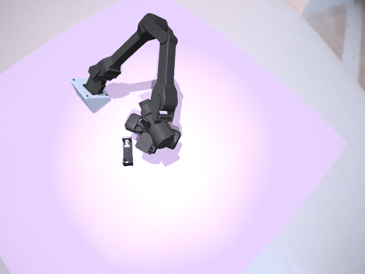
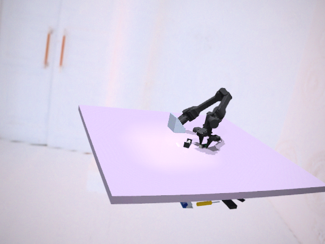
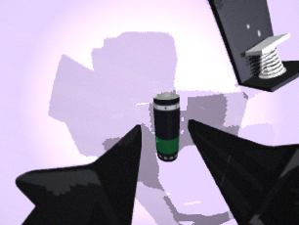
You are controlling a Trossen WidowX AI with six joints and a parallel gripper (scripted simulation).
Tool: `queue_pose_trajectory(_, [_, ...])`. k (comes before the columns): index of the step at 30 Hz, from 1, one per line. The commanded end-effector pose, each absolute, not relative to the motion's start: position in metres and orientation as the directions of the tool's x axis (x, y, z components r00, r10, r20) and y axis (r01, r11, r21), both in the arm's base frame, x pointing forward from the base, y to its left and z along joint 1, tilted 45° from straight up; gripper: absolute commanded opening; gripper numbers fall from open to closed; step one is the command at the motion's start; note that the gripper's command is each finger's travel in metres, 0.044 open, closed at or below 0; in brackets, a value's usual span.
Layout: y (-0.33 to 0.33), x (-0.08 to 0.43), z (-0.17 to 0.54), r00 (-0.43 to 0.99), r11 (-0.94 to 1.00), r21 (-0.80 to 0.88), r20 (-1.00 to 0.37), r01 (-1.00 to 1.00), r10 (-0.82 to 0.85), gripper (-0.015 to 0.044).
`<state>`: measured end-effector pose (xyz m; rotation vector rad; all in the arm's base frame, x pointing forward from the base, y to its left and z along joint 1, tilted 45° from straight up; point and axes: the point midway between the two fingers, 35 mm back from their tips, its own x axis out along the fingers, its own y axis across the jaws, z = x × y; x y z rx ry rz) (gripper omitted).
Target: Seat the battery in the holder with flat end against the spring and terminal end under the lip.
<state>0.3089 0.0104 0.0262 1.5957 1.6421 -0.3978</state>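
The battery (image 3: 166, 119) (image 2: 201, 146) lies on the table, dark with a green band near its flat end and a silver terminal end at the top of the wrist view. The gripper (image 3: 165, 125) (image 2: 204, 146) is open, with one fingertip on each side of the battery and a visible gap on both sides. The arm hides the battery in the top view. The black holder (image 1: 127, 153) (image 2: 187, 144) (image 3: 241, 26) is empty and lies beside the gripper. Its coil spring (image 3: 271, 65) shows at the upper right of the wrist view.
The pale blue wedge base (image 1: 96, 103) (image 2: 175, 127) carries the arm, behind the holder. The lilac table (image 1: 209, 208) (image 2: 148, 183) has its edges far from the holder. A yellow screwdriver (image 2: 204, 203) shows beyond and below the near table edge.
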Motion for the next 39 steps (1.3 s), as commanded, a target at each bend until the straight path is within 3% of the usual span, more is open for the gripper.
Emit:
queue_pose_trajectory(1, [0.013,0.308,0.023,0.105,0.153,0.290,-0.709,0.945,0.697,0.0184])
queue_pose_trajectory(3, [0.013,0.308,0.023,0.105,0.153,0.290,-0.709,0.945,0.697,0.0131])
queue_pose_trajectory(12, [0.013,0.308,0.023,0.105,0.153,0.290,-0.709,0.945,0.697,0.0074])
queue_pose_trajectory(25, [-0.023,0.302,0.058,0.104,0.156,0.292,-0.711,0.944,0.696,0.0074])
queue_pose_trajectory(39, [-0.092,0.280,0.017,0.107,0.412,0.504,-0.720,0.759,0.685,0.0074])
